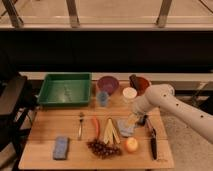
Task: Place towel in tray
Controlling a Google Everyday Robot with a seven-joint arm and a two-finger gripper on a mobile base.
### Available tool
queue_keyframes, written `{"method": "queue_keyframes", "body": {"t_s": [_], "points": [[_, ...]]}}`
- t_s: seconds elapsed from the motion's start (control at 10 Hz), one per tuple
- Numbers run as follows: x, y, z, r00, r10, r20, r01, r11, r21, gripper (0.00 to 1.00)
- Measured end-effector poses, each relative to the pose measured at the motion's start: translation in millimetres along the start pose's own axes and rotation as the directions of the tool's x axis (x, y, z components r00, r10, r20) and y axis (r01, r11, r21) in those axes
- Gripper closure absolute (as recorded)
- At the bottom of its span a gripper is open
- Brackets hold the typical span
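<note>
The towel (125, 128) is a small grey-blue folded cloth lying on the wooden table, right of centre, beside the banana. The tray (65, 90) is a large green rectangular container at the back left of the table, and nothing shows inside it. My gripper (133, 120) hangs from the white arm that reaches in from the right. It is low over the towel's upper right corner and partly hides it. I cannot tell whether it touches the cloth.
A purple bowl (107, 84), blue cup (103, 99), white cup (129, 94) and brown bowl (140, 82) stand along the back. A fork (80, 125), carrot (95, 126), banana (110, 131), grapes (103, 148), orange fruit (131, 144), black-handled tool (153, 141) and speckled blue sponge (61, 147) lie in front.
</note>
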Motion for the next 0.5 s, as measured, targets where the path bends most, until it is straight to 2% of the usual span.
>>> {"method": "queue_keyframes", "body": {"t_s": [0.2,0.5], "points": [[8.0,4.1,16.0,1.0,0.011,-0.016,-0.011,1.0,-0.017,0.2],[16.8,21.9,35.5,0.999,0.031,-0.03,-0.033,0.997,-0.07,0.2]]}}
